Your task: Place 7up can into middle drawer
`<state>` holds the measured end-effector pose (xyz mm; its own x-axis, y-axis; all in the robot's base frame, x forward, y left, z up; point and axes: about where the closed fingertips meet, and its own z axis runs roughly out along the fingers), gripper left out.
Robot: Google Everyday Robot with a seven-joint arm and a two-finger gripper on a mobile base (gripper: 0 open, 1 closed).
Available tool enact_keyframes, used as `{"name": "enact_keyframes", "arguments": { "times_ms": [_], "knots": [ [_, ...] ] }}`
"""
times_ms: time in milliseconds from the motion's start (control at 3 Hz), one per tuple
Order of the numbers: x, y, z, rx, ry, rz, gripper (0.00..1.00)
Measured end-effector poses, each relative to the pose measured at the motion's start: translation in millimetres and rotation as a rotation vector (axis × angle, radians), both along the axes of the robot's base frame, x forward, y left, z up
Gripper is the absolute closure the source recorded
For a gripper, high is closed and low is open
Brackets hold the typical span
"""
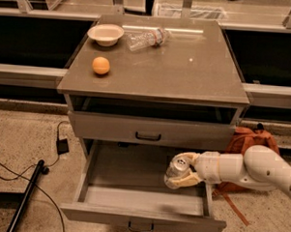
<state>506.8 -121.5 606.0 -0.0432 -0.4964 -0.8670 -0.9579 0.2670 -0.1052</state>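
7up can [175, 167] in end effector [180, 171] over open middle drawer [131, 218].

No lettering, brand or number can be read anywhere. The 7up can [175, 167], clasped by the tool [185, 171] over the right side of the open middle drawer [128, 177] below the bench's [186, 76] front edge, carries print that cannot be made out. Likewise the bottle [148, 38] label by the back edge.

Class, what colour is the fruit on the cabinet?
The fruit is orange, seen in the camera view; the end effector holds the can over the open drawer.
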Motion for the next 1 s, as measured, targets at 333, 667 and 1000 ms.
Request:
{"name": "enact_keyframes", "arguments": {
  "times_ms": [333,667,1000],
  "knots": [
    [5.4,0.9,-2.4,-0.002,-0.014,-0.016,1.00],
    [15.9,1.5,-25.4,-0.049,-0.030,-0.054,1.00],
    [40.8,8.8,-91.4,-0.118,-0.125,-0.047,1.00]
  ]
}}
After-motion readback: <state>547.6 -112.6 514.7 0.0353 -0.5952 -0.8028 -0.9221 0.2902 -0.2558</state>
